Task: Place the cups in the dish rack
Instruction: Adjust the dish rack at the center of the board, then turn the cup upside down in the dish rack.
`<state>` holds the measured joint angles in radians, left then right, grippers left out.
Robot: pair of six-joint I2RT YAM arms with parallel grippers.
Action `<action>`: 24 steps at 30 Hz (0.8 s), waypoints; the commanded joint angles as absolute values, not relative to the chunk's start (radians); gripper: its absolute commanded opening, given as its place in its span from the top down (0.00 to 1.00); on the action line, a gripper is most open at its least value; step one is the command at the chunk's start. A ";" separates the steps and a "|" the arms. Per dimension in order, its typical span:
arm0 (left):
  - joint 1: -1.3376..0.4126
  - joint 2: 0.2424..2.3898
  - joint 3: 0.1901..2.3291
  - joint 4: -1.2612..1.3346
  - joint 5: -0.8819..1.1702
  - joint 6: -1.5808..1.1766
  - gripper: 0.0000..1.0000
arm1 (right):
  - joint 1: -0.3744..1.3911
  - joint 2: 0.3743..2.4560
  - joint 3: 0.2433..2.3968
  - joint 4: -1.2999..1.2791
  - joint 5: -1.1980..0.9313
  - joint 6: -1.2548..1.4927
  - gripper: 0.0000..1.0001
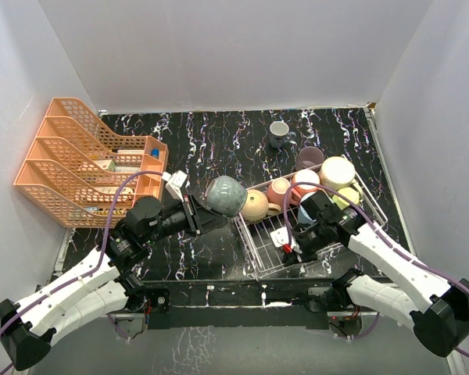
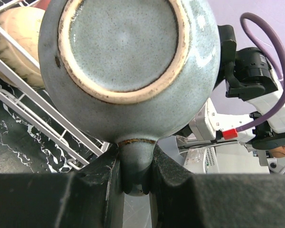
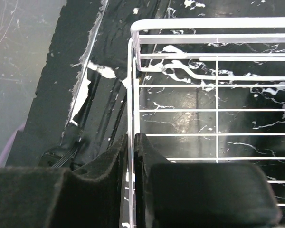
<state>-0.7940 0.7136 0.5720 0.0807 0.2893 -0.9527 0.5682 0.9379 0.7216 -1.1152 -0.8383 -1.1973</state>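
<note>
My left gripper (image 1: pixel 205 212) is shut on the handle of a grey-teal mug (image 1: pixel 225 195) and holds it tipped just left of the white wire dish rack (image 1: pixel 248 244). The left wrist view shows the mug's base (image 2: pixel 128 47) and its handle pinched between the fingers, with the gripper (image 2: pixel 135 159) shut around it. My right gripper (image 1: pixel 290 245) is shut on the rack's near rim wire (image 3: pixel 131 95); the wrist view shows the gripper (image 3: pixel 131 141) clamped on it. In the rack stand a tan mug (image 1: pixel 254 206), pink mugs (image 1: pixel 279 190) and a pale yellow mug (image 1: pixel 338 172).
A small grey mug (image 1: pixel 279 134) stands on the black marbled table behind the rack, and a mauve mug (image 1: pixel 309 158) is at the rack's far edge. An orange tiered organizer (image 1: pixel 78 164) fills the back left. White walls close in on three sides.
</note>
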 commanded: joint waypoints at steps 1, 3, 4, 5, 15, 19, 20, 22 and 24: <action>-0.793 0.709 0.667 0.202 0.335 -0.919 1.00 | 0.564 0.945 0.755 -0.804 -0.862 -1.107 0.85; -0.793 0.719 0.676 0.197 0.341 -0.911 1.00 | 0.564 0.951 0.768 -0.820 -0.870 -1.100 0.72; -0.793 0.725 0.681 0.194 0.343 -0.907 1.00 | 0.564 0.954 0.776 -0.852 -0.883 -1.123 0.65; -0.793 0.731 0.685 0.191 0.346 -0.903 1.00 | 0.563 0.953 0.786 -0.895 -0.898 -1.158 0.59; -0.794 0.823 0.760 0.151 0.368 -0.843 1.00 | 0.406 0.876 0.928 -1.114 -0.917 -1.241 0.37; -0.794 0.852 0.782 0.153 0.375 -0.836 1.00 | 0.341 0.905 0.990 -1.022 -0.795 -1.061 0.45; -0.796 0.860 0.789 0.151 0.377 -0.833 1.00 | 0.325 0.907 0.995 -0.958 -0.757 -0.976 0.48; -0.798 0.871 0.799 0.147 0.380 -0.826 1.00 | 0.282 0.903 1.005 -0.855 -0.725 -0.850 0.50; -0.799 0.882 0.805 0.147 0.380 -0.822 1.00 | 0.247 0.895 1.021 -0.764 -0.695 -0.749 0.50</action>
<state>-0.7948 0.8921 0.7197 0.0414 0.3458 -0.8528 0.3046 0.9058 0.9577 -0.9894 -0.7876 -1.0142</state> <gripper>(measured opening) 0.181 0.506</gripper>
